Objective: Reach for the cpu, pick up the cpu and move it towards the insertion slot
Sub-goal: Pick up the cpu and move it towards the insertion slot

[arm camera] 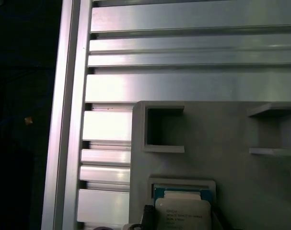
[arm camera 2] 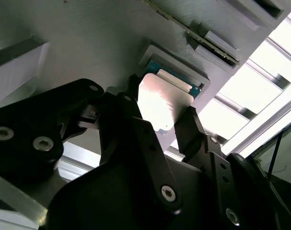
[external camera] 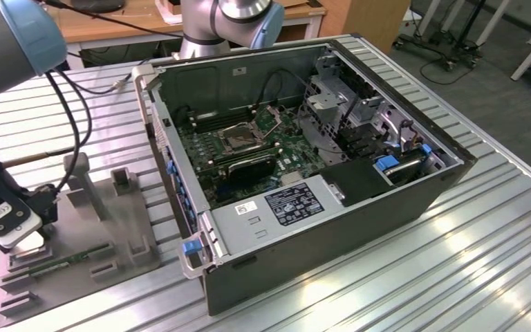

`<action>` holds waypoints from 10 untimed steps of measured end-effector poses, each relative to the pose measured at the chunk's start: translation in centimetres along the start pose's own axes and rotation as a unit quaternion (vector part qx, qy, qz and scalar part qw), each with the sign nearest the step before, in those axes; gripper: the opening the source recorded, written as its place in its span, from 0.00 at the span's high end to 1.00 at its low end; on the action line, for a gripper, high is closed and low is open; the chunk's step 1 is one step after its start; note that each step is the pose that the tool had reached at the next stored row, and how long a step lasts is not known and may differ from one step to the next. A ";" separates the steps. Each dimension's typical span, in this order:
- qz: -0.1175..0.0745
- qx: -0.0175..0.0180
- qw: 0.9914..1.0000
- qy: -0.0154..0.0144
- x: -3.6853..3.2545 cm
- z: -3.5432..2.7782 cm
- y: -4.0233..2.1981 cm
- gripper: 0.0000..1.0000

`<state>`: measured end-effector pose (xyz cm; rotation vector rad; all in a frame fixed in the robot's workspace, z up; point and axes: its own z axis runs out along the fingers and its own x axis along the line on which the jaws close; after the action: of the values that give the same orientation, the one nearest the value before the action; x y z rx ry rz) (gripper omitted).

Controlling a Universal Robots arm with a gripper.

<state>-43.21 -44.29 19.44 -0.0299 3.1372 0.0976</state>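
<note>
Grasp step: pincer (arm camera 2: 162, 106) clamped on cpu (arm camera 2: 167, 95) edges, cpu seemingly seated in grey fixture (arm camera: 217, 139). Lift likely needs straight, level pull.

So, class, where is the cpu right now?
In both wrist views the cpu sits in a recess of the grey holder plate at the exterior view's left, beside the computer case.

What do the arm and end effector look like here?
The arm has grey tubular links, light-blue joint caps and a black cable trailing alongside. The end effector is black, built of angular linked plates with silver screw heads.
</note>
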 end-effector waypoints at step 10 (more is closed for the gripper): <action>0.000 0.000 1.000 0.000 -0.01 -1.66 0.10 0.46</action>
<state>-43.21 -44.30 21.10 -0.0301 3.1366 0.0977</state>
